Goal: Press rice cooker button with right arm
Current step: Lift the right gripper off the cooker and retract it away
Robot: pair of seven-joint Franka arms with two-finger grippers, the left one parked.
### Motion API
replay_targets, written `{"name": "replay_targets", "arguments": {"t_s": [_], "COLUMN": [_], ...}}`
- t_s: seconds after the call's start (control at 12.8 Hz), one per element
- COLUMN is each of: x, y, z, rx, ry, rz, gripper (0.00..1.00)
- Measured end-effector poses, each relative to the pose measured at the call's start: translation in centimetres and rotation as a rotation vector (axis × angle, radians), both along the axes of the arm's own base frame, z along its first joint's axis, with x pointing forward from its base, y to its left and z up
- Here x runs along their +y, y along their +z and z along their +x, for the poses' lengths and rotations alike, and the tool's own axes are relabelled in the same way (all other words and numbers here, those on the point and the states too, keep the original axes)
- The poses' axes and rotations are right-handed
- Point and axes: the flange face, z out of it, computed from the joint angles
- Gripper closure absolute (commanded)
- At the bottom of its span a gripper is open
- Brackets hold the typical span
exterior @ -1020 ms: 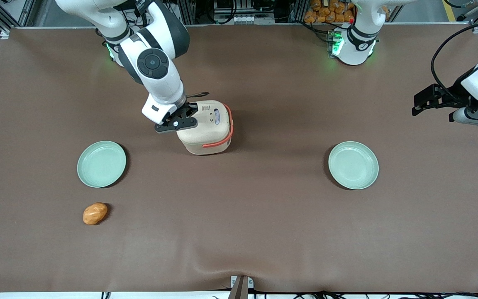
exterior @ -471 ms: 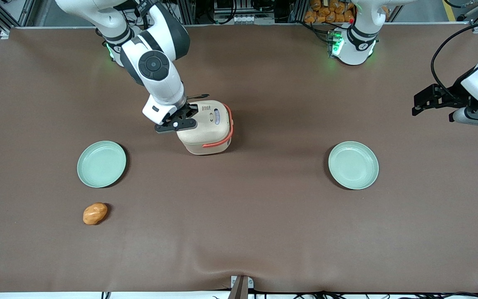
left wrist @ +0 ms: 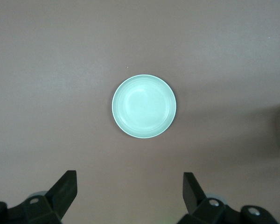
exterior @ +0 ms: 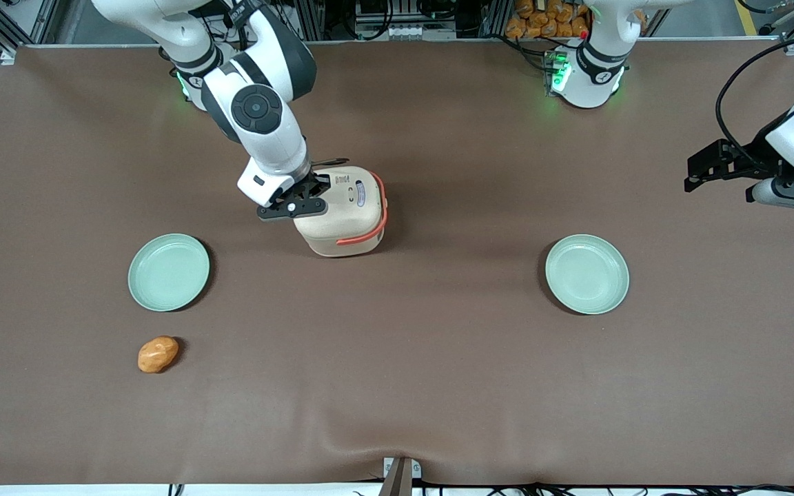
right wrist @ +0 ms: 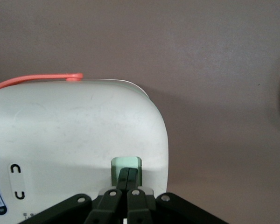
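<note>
The claw (right wrist: 127, 176) of the right arm (exterior: 259, 117) is closed, its two black fingers (right wrist: 132, 179) pressed flat together with no gap, holding nothing. Their joined tips rest on the small mint-green button (right wrist: 126, 164) set in the edge of the beige lid of the rice cooker (exterior: 343, 210); in the right wrist view the tips overlap the button's face, apparently in contact.

The rice cooker stands near the middle of the desk (exterior: 438, 386), somewhat closer to the edge where the arms are mounted than to the front edge. Its coral-orange handle (exterior: 369, 231) wraps the side turned toward the parked arm's end and the front edge.

Compared with half a second and a full second ago, the scene is almost unchanged: the arm's upper joint has crept very slightly, while the claw remains at the same spot on the lid and the cooker has not shifted.

On the lid sits an oval blue-and-white label (exterior: 360, 192) with print too small to read, beside two small dark marks (right wrist: 17, 182) and a block of fine, illegible text.

Two mint-green plates lie on the brown cover, one (exterior: 169, 272) toward the working arm's end, one (exterior: 586, 274) toward the parked arm's end. An orange bread roll (exterior: 158, 354) lies between the first plate and the front edge.
</note>
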Motion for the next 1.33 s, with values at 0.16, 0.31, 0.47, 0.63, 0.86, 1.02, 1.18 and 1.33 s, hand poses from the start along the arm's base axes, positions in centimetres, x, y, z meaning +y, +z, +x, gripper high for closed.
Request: {"name": "replay_targets", "arguments": {"t_s": [0.16,0.31,0.47,0.63,0.86,1.02,1.18,1.33], "x": [0.1,0.1,-1.5,-4.0,-8.3,-12.6,-17.7,-22.4], "y": [1.5,6.6,13.4,19.8,25.8,27.6,28.9,29.9], "z": [0.6,2.6,5.1,6.4,7.7,8.9,9.6,9.5], "rx": [0.009,-0.006,-0.038,-0.069,-0.108,-0.117,-0.12,-0.108], "ry": [-0.016,-0.038,-0.083,-0.131,-0.193,-0.161,-0.12,-0.123], "rz": [-0.01,-0.002,0.016,0.028,0.04,0.035,0.027,0.014], "gripper": [0.95,0.12,0.0,0.0,0.0,0.0,0.0,0.0]}}
